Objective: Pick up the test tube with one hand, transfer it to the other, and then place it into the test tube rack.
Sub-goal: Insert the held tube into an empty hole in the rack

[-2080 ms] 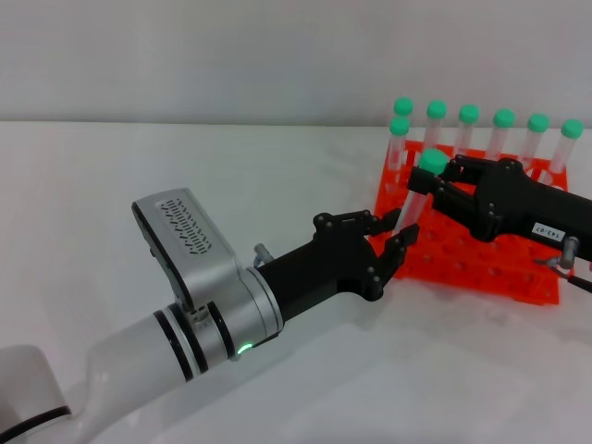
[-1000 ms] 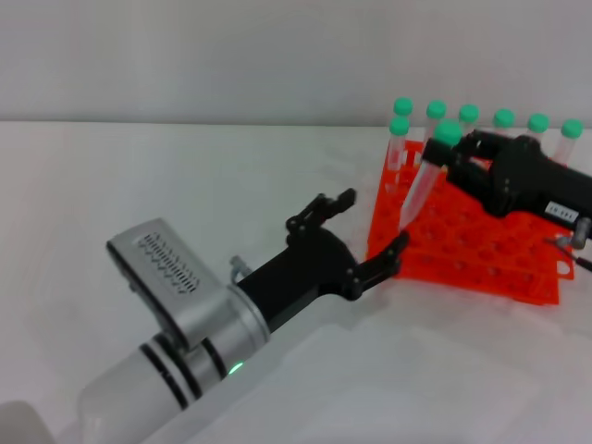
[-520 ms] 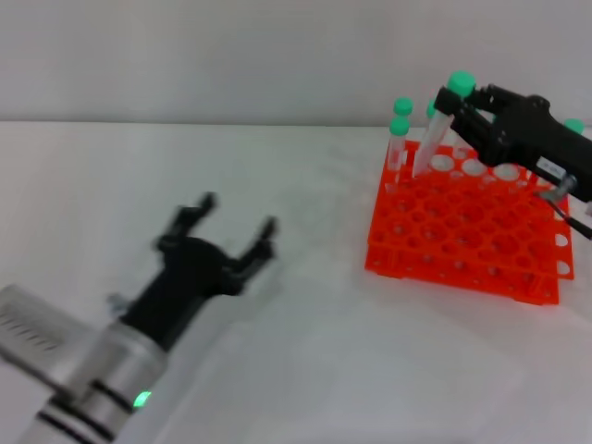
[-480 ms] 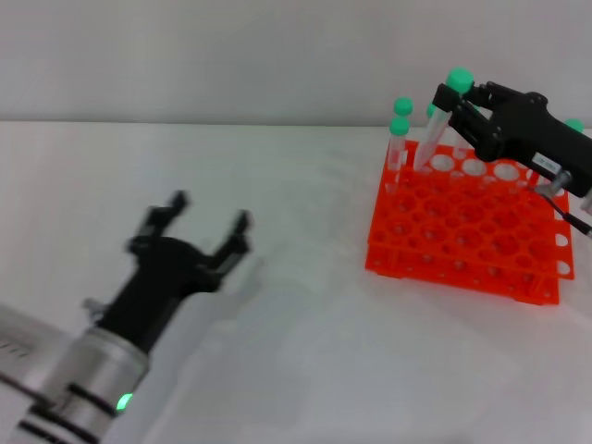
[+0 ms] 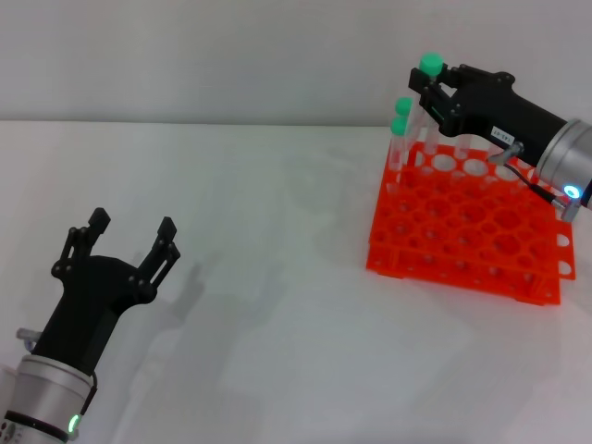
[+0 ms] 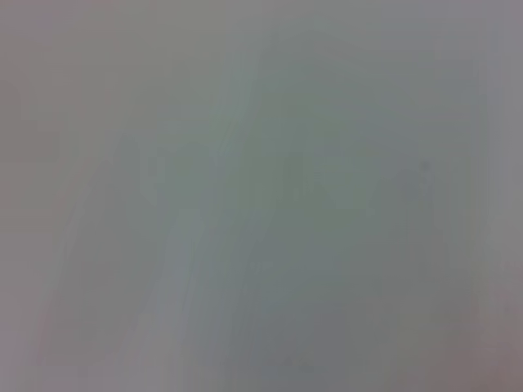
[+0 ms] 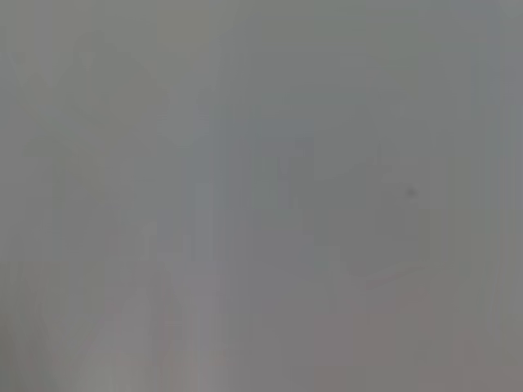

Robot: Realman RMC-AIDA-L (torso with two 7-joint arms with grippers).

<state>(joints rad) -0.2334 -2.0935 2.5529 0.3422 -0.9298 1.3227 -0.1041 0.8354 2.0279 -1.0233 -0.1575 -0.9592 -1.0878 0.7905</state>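
Observation:
In the head view my right gripper [image 5: 435,91], the bulky black one with a white label, is shut on the test tube [image 5: 428,66]. The tube's green cap sticks out above the fingers, and its clear body slants down toward the back left corner of the orange-red test tube rack [image 5: 407,264]. The tube hangs above the rack's holes. My left gripper [image 5: 129,239], the black claw on a silver wrist with a green light, is open and holds nothing, low over the table at the near left. Both wrist views show only grey blur.
Two other green-capped tubes [image 5: 401,116] stand in the rack's back left corner, right beside the held tube. The rack sits on a white table [image 5: 277,240] in front of a pale wall.
The left gripper let the tube go, opened and pulled back to the near left. The right gripper carried the tube back, over the rack's far left corner.

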